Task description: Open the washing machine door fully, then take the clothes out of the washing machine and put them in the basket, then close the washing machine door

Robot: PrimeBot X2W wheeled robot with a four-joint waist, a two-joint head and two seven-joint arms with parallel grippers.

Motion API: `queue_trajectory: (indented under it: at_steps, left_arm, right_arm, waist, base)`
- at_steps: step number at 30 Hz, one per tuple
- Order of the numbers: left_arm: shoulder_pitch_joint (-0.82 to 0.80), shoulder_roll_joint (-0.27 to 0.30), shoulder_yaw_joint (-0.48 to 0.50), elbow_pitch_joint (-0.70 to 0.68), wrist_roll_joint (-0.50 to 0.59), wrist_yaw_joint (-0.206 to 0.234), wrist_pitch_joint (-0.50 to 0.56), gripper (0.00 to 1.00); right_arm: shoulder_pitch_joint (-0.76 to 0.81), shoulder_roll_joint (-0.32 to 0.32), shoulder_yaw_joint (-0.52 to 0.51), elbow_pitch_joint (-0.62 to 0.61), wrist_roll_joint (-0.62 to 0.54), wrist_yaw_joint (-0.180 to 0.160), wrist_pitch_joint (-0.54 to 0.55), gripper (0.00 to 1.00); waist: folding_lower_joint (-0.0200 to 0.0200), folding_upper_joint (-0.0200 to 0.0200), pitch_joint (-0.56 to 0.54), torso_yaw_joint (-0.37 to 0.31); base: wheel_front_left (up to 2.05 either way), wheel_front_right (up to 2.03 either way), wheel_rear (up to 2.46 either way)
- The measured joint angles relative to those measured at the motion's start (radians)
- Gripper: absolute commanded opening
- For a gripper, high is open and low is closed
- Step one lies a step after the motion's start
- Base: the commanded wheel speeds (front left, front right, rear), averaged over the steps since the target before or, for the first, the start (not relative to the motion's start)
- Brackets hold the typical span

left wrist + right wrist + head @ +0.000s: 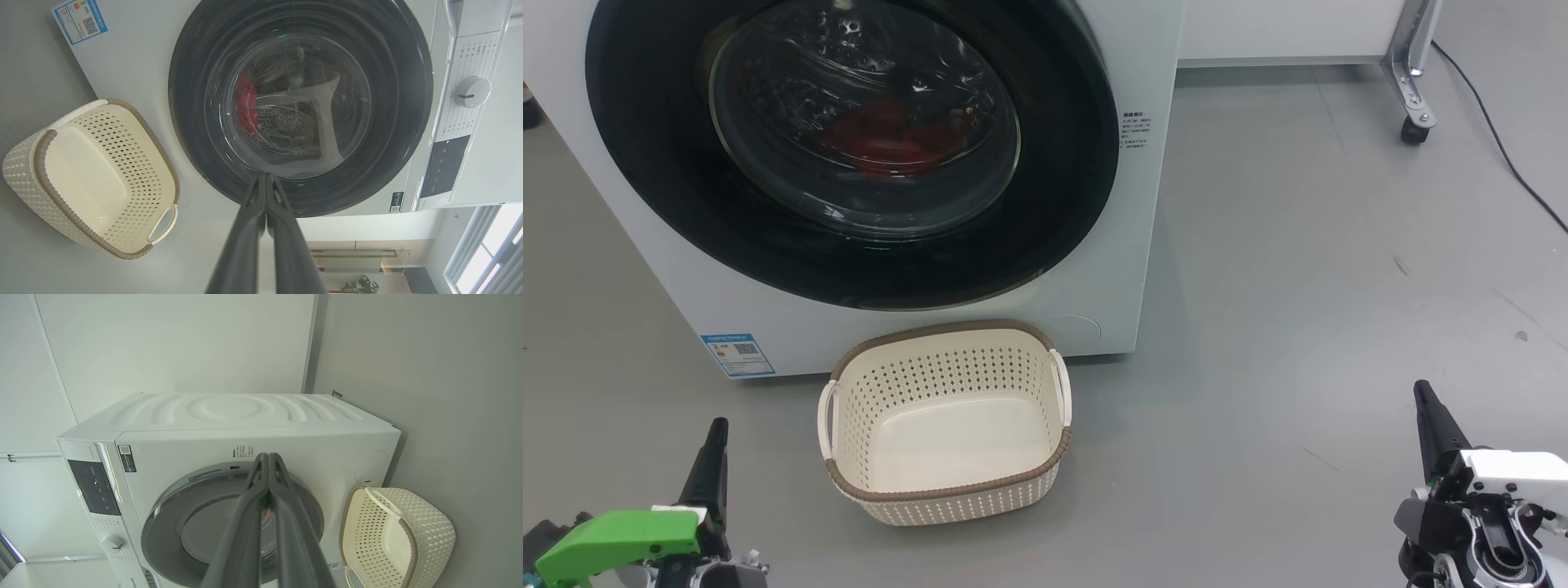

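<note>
Past the right claw [268, 456], the washing machine's [229, 412] ribbed side panel shows.

Even, soft, bright indoor light throws only faint shadows on the grey floor [1298, 245], pale reflections streak the glass of the washing machine door [858, 131], a window [494, 249] blows out white, and both wrist views bow at their edges

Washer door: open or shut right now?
Open, slightly. The washing machine door stands slightly ajar from the washing machine front, a gap at its rim; the clothes show behind its glass.
</note>
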Motion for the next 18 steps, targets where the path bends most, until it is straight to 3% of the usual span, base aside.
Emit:
queue_trajectory:
  at_steps: [18]
  left_arm:
    - [0.0,0.0,0.001,0.0,0.0,0.0,0.0,0.0]
  right_arm:
    - [0.0,0.0,0.0,0.0,0.0,0.0,0.0,0.0]
  waist:
    - [0.0,0.0,0.0,0.0]
  base:
    - [0.0,0.0,0.0]
